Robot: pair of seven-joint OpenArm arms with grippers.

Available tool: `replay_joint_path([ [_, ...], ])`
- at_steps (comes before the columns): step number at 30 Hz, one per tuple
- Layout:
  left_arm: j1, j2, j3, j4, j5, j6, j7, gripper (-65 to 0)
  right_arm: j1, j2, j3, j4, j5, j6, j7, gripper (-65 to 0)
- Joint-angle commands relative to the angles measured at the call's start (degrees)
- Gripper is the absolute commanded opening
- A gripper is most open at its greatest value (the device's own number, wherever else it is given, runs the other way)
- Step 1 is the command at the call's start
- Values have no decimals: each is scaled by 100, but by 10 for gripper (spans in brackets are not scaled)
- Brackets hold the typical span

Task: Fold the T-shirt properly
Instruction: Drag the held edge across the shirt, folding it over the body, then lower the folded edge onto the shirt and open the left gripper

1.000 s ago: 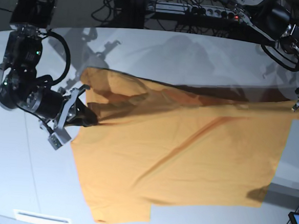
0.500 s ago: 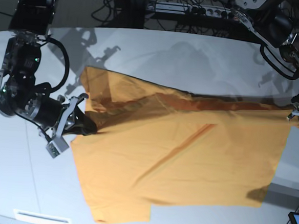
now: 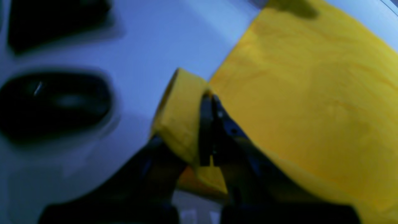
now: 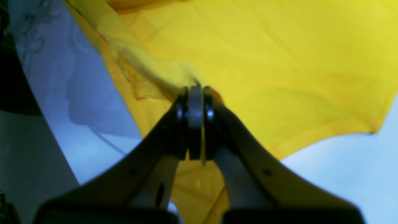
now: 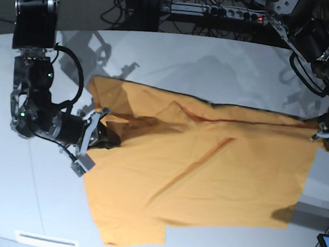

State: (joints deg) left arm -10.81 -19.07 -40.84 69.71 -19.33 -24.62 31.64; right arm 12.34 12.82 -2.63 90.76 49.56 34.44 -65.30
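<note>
The right arm hangs down over the tabletop's left side in the base view, bent at the wrist so its tool [image 5: 108, 136] points sideways toward the middle. Its jaws are pressed tight together, pinching a gather of shirt [image 5: 206, 171] cloth. The left arm reaches in from the far right corner, its forearm sloping down to the right edge, where the left tool [image 5: 328, 136] is clamped tight on a folded shirt edge.
</note>
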Motion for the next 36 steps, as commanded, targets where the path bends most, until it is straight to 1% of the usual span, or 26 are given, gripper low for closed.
replay_joint_path([
  [1, -93, -128, 53, 22, -76, 31, -162, -650, 177, 59, -40, 45, 147, 25, 257, -647],
  [4, -102, -146, 229, -119, -76, 357, -223, -650, 204, 76, -49, -96, 147, 25, 345, -647],
  [6, -198, -146, 370, -215, -76, 427, -241, -650, 283, 103, -49, -210, 147, 25, 345, -647],
  [12, -251, -163, 387, -664, -76, 445, -566, -650, 432, 208, -22, -254, 147, 33, 354, -647],
  [14, -251, -234, 405, -787, -76, 445, -628, -650, 441, 331, 48, -254, 138, 33, 354, -647],
  [16, -251, -251, 405, -875, -76, 445, -663, -650, 450, 375, 57, -263, 138, 33, 363, -647],
  [21, -251, -260, 405, -927, -76, 445, -795, -650, 467, 384, 57, -474, 138, 33, 372, -647],
  [25, -260, -260, 414, -936, -76, 453, -795, -650, 467, 384, 13, -702, 138, 33, 626, -647],
  [30, -357, -260, 422, -936, -76, 453, -795, -650, 458, 384, 4, -790, 138, 42, 670, -647],
  [32, -418, -260, 422, -1024, -76, 453, -795, -650, 458, 384, 4, -790, 138, 42, 670, -647],
  [36, -594, -383, 440, -1402, -67, 453, -795, -650, 458, 384, 4, -790, 138, 42, 670, -647],
])
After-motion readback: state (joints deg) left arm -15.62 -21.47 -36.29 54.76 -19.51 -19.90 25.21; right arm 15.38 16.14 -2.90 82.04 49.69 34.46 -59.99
